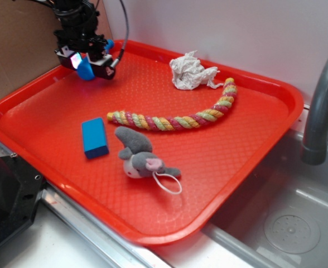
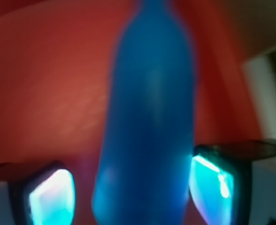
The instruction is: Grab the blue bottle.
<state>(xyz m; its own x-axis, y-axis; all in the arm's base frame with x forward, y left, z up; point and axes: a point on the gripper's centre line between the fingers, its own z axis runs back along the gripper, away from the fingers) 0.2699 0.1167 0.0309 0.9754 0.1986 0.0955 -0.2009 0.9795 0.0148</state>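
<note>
The blue bottle (image 1: 86, 71) lies at the far left back corner of the red tray (image 1: 220, 167), under my gripper (image 1: 87, 60). In the wrist view the bottle (image 2: 149, 117) fills the middle, blurred, neck pointing away, its body between my gripper's (image 2: 133, 194) glowing pads. The right pad (image 2: 213, 187) is against the bottle's side. A strip of red tray shows between the left pad (image 2: 51, 197) and the bottle. The gripper is open around the bottle.
On the tray lie a flat blue block (image 1: 94, 137), a grey plush elephant (image 1: 139, 159), a striped rope toy (image 1: 175, 118) and a crumpled white paper (image 1: 191, 71). A cardboard wall (image 1: 13, 44) stands behind the gripper. A sink (image 1: 287, 223) and faucet (image 1: 320, 106) are at right.
</note>
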